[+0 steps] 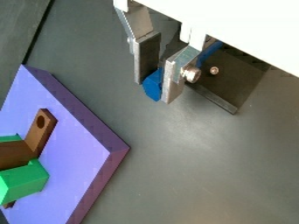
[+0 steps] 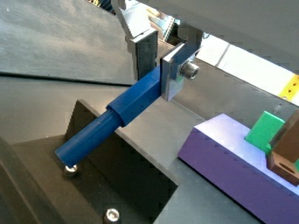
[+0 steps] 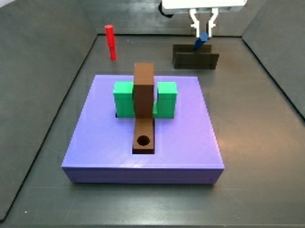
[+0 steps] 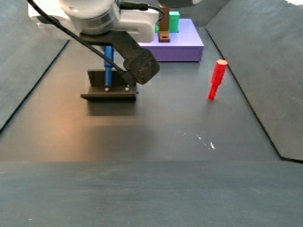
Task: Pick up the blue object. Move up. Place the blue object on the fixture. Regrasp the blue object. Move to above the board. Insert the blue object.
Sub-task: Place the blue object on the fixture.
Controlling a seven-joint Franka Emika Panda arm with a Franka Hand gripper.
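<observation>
My gripper [image 3: 202,27] is at the far end of the floor, over the fixture [image 3: 195,58]. It is shut on the upper end of the blue object [image 3: 201,38], a thin blue peg. In a wrist view the peg [image 2: 117,114] runs from between the fingers down to the dark fixture [image 2: 111,179], with its lower tip at the fixture's surface. In a side view the peg [image 4: 108,66] stands nearly upright on the fixture [image 4: 110,91]. The gripper also shows in both wrist views [image 1: 156,77] [image 2: 158,74]. The purple board [image 3: 191,134] lies nearer, apart from the gripper.
On the board stand a green block [image 3: 123,98] and a long brown bar [image 3: 144,107] with a round hole at its near end. A red peg [image 3: 111,42] stands upright on the floor left of the fixture, and shows too in a side view [image 4: 218,80]. Dark walls enclose the floor.
</observation>
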